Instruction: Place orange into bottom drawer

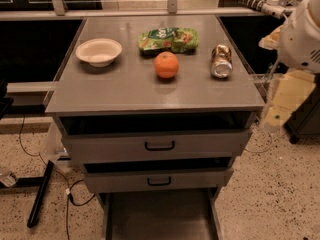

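My gray counter (125, 91) carries four things. A white bowl (99, 51) sits at the far left. A green snack bag (168, 39) lies at the far middle, and the orange (166, 65) rests just nearer than it, about mid-counter. A crushed can (221, 61) lies on its side toward the right edge. My claw (276, 115) hangs off to the right, beyond the counter's near right corner.
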`<state>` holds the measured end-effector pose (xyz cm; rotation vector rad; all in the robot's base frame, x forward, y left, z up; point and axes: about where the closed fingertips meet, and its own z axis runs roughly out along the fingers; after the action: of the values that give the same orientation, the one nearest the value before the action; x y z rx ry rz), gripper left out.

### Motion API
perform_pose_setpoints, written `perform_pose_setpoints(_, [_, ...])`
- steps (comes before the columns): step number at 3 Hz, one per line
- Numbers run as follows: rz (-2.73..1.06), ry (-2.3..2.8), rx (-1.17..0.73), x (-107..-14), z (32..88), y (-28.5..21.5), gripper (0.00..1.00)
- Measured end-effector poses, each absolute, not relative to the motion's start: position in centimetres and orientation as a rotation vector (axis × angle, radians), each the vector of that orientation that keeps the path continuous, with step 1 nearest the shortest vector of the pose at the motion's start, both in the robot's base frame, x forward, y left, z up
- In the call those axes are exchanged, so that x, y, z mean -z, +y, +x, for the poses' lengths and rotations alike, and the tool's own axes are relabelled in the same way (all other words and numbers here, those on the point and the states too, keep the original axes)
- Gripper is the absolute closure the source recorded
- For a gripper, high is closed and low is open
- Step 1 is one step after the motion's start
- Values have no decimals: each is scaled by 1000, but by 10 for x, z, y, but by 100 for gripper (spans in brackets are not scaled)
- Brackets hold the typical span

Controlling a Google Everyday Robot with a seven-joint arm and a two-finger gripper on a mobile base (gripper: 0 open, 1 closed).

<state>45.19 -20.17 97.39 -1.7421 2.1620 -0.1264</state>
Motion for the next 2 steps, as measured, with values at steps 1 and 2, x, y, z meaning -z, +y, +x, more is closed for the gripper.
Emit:
perform_pose_setpoints(1, [-1766, 2035, 110, -967, 481, -171, 0])
perform_pose_setpoints(2, [-1769, 1910, 40, -960, 510, -143, 0])
